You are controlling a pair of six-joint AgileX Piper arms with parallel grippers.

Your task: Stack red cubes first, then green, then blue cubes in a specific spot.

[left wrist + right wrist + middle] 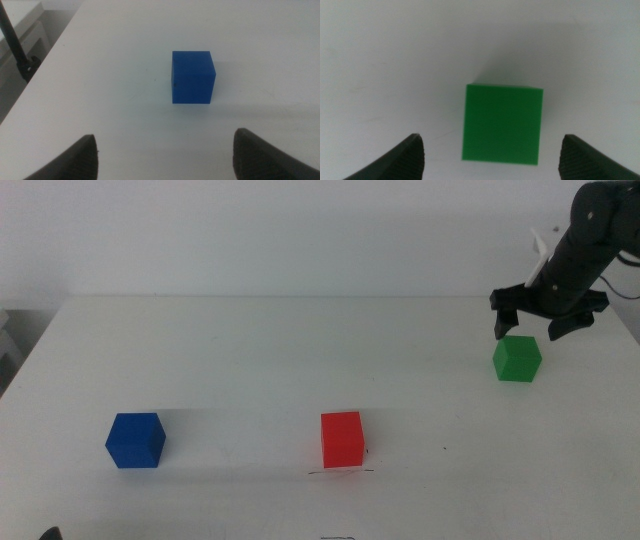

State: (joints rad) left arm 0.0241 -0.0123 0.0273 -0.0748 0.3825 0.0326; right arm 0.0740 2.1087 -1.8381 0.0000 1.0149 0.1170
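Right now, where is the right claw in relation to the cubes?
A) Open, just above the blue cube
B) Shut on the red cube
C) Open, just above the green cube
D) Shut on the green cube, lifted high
C: the right claw hangs open just above the green cube, which sits on the table; its wrist view shows the cube between the spread jaws.

My right arm (585, 240) is black, rounded at the joints, with a white part beside the wrist. Both grippers carry dark jaws, their pads (415, 150) finely ribbed.
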